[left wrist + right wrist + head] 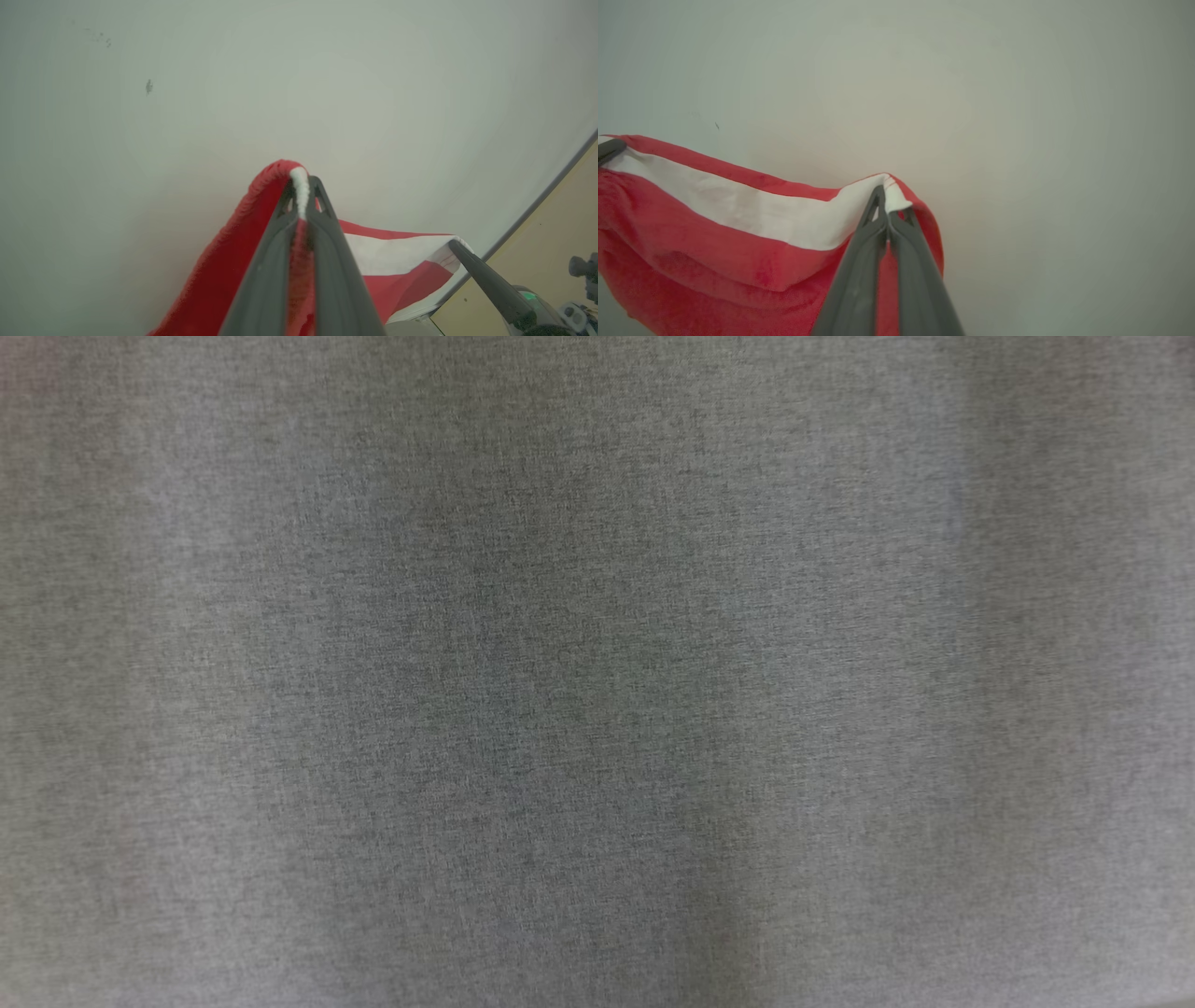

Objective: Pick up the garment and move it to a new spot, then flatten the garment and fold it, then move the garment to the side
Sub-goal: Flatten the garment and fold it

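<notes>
- Left gripper [302, 184]: its fingers are pressed together on a red edge of the garment [219, 266], at centre frame in the left wrist view. A white rim of cloth pokes out between the tips.
- Right gripper [889, 205]: it is clamped on the garment's white stripe, at centre frame in the right wrist view.
- The red-and-white striped garment spans from one gripper to the other and sags between them in front of a pale wall [327, 93].
- In the left wrist view the cloth runs from centre to lower right, where the right gripper's tip pinches its far corner.
- In the right wrist view the cloth takes up the lower left, and one dark finger of the left gripper shows at the left edge.
- Whether the cloth touches a table cannot be told.
- A tan surface [551, 219] lies past the wall's edge, lower right in the left wrist view.
- The head view gives a blurred grey woven surface [597, 672]; what it is cannot be told.
</notes>
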Available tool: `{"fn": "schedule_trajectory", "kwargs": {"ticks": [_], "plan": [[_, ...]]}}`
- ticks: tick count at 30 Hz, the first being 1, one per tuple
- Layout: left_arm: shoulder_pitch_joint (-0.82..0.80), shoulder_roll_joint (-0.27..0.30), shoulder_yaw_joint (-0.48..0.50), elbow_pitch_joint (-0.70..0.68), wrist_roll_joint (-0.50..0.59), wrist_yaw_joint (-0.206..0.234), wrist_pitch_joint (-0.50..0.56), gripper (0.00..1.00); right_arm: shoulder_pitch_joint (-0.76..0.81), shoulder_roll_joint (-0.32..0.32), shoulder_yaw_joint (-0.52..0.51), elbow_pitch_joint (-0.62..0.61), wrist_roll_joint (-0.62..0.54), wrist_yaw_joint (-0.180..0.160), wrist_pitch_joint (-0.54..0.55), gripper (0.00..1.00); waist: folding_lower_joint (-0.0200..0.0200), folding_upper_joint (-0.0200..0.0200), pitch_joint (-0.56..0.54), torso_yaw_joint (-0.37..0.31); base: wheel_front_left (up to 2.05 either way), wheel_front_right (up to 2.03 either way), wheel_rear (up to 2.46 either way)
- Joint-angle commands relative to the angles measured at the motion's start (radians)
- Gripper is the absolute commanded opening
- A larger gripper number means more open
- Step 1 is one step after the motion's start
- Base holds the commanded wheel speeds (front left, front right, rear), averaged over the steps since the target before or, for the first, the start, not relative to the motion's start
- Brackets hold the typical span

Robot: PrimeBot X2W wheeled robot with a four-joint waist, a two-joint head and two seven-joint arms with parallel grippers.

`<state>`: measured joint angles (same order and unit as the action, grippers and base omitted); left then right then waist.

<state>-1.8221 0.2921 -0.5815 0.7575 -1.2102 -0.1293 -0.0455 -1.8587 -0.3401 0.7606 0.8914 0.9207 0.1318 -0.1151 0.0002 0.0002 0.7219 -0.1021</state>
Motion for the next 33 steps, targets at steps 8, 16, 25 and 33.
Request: {"fn": "schedule_trajectory", "kwargs": {"ticks": [8, 16, 25, 33], "plan": [[0.278, 0.103, -0.096, -0.16, -0.036, -0.002, -0.093, 0.0, 0.274, -0.068, 0.087, -0.145, 0.113, -0.003, -0.047, 0.0, -0.0002, -0.0002, -0.118, 0.008, 0.0, 0.0, 0.0], [0.69, 0.207, -0.153, -0.352, -0.077, -0.001, -0.197, 0.0, 0.624, -0.184, 0.152, -0.3, 0.219, -0.003, -0.079, 0.0, -0.0002, -0.0002, -0.284, 0.012, 0.0, 0.0, 0.0], [1.043, 0.183, -0.168, -0.503, 0.047, 0.01, -0.219, 0.0, 0.992, -0.293, 0.164, -0.435, 0.31, -0.003, -0.111, 0.0, -0.0002, -0.0002, -0.399, 0.025, 0.0, 0.0, 0.0], [1.3, 0.159, -0.147, -0.582, 0.149, 0.009, -0.22, 0.0, 1.233, -0.329, 0.178, -0.502, 0.33, -0.003, -0.122, 0.0, -0.0002, -0.0002, -0.468, 0.011, 0.0, 0.0, 0.0]]}}
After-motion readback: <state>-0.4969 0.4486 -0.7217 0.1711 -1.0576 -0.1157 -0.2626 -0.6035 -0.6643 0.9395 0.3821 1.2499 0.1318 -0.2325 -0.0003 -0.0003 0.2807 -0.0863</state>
